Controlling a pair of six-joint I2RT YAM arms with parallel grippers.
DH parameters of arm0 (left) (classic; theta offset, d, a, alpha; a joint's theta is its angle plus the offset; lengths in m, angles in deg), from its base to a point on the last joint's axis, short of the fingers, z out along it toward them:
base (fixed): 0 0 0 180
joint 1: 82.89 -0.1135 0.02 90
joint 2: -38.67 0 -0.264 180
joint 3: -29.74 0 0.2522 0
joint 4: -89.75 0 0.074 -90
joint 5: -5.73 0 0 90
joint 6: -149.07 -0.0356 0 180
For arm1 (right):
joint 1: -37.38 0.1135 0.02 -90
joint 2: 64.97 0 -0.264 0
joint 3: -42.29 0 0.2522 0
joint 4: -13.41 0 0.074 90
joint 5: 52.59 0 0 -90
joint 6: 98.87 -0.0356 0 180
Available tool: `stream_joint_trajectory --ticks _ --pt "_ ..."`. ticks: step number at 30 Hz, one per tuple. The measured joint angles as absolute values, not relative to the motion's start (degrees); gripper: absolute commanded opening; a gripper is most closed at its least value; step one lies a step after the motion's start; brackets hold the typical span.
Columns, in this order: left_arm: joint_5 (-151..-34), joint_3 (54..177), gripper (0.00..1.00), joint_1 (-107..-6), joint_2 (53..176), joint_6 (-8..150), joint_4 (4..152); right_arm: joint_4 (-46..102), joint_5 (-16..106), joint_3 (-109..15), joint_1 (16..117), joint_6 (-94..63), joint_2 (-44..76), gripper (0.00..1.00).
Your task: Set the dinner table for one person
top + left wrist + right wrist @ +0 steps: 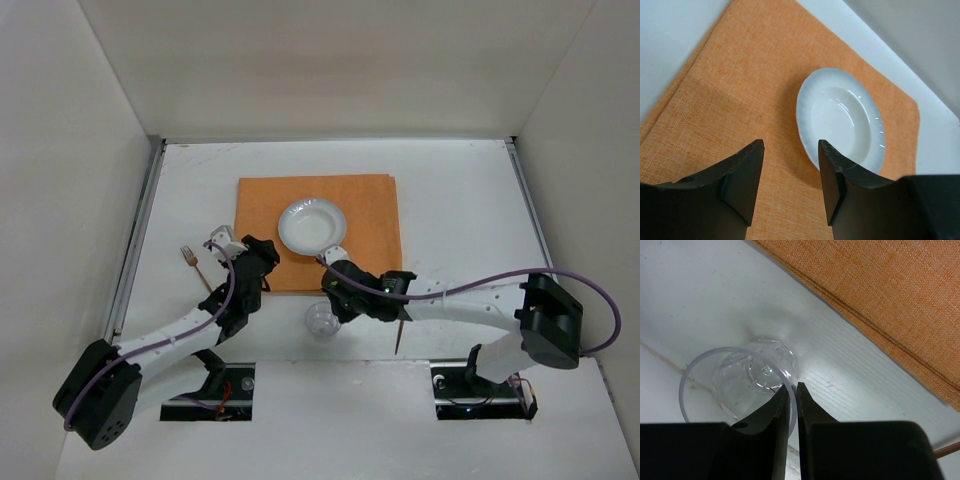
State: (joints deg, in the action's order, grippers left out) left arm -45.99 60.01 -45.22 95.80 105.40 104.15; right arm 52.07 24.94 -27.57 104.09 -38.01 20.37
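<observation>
Two pincers are at work, and the one that matters is my right pincer (790, 387). It is clenched down to a slit across the near wall of the clear plastic cup (730, 377), and as far as I can judge it is pinching the rim rather than merely touching it. The cup stands upright on the bare white table (460, 200), in the lower centre of the overhead view, just below the lower edge of the orange placemat (365, 200). The table itself fills the middle of that view and carries everything.

My left pincer (790, 160) is released and empty, hovering over the lower left part of the placemat, with the white plate (840, 117) just beyond its fingers.

I judge that the cup belongs up the frame and to the right, past the placemat's right edge, so the right arm is the nearer one for that. A thin brown stick (400, 335) lies under its forearm, and a fork (190, 262) lies left of the placemat.
</observation>
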Motion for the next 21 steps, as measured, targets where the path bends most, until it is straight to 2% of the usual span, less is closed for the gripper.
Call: stream_joint_trajectory --ticks 5,11,16,21 --pt "-42.58 60.1 0.45 -45.5 92.74 105.4 102.4 51.94 24.92 -25.25 104.05 -37.6 16.98 0.12" --pt "-40.94 60.01 0.46 -47.58 93.24 105.4 101.76 52.03 25.0 -24.94 101.41 -37.62 7.56 0.12" --pt "-40.94 59.07 0.47 -49.24 94.24 105.35 102.7 51.48 24.85 -26.32 93.56 -37.23 3.91 0.13" --pt "-41.55 58.86 0.47 -49.9 96.71 105.31 103.91 47.13 25.9 -29.75 81.58 -36.42 8.08 0.12"
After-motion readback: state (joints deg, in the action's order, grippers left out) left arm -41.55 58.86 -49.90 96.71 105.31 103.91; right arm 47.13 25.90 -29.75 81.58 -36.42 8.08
